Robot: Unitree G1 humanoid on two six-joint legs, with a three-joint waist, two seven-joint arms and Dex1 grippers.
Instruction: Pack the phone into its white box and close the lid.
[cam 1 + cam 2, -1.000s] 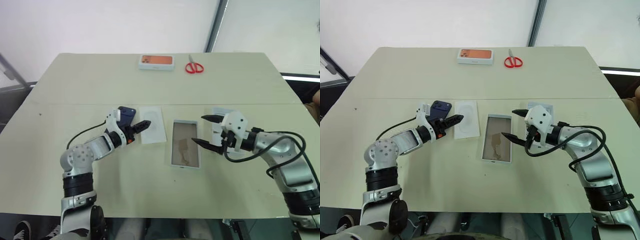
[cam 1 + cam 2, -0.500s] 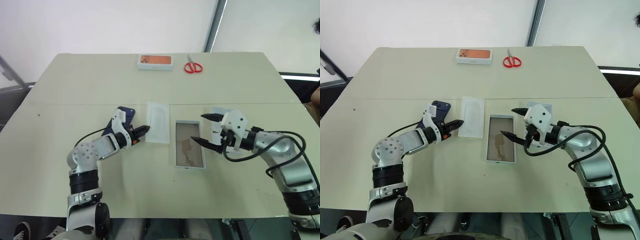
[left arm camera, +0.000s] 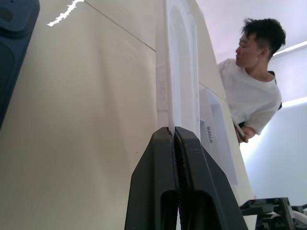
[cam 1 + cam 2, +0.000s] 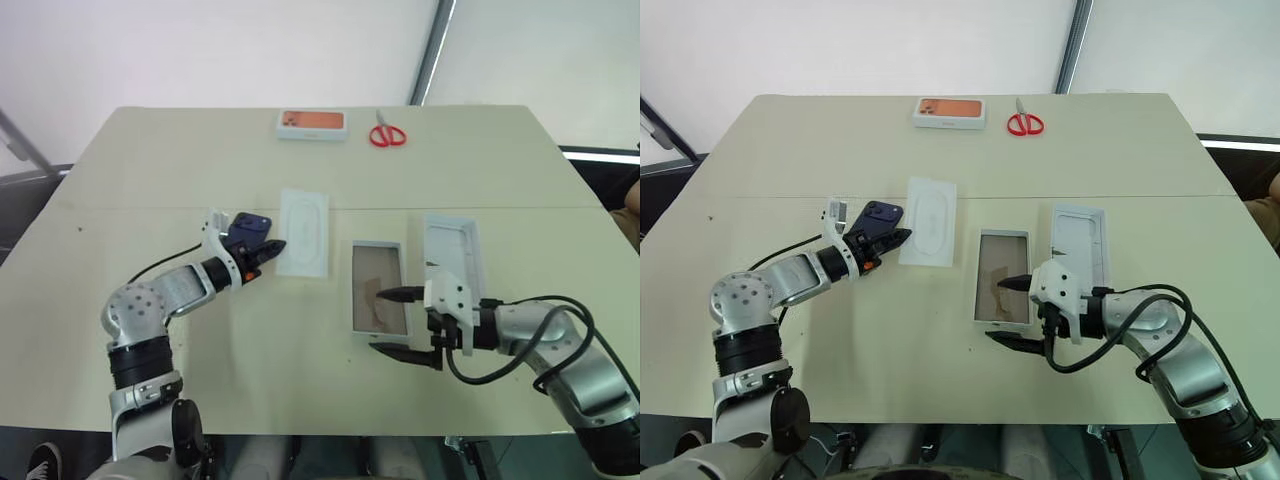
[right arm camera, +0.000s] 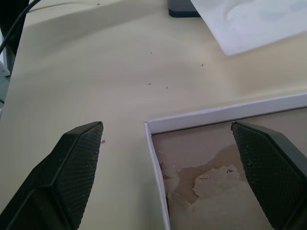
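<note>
Phone (image 4: pixel 247 228) partly hidden behind clenched left claw (image 4: pixel 274 246), right claw (image 4: pixel 400 322) spread wide.

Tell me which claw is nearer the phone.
Left. The left claw sits right beside the phone, shut, at the edge of the white card. The right claw is far off across the table, open around the near end of the white box.

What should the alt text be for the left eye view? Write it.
Left gripper shut at the near-left corner of a white card, phone beside it. Right gripper open at the near end of the empty white box, lid to its right.
</note>
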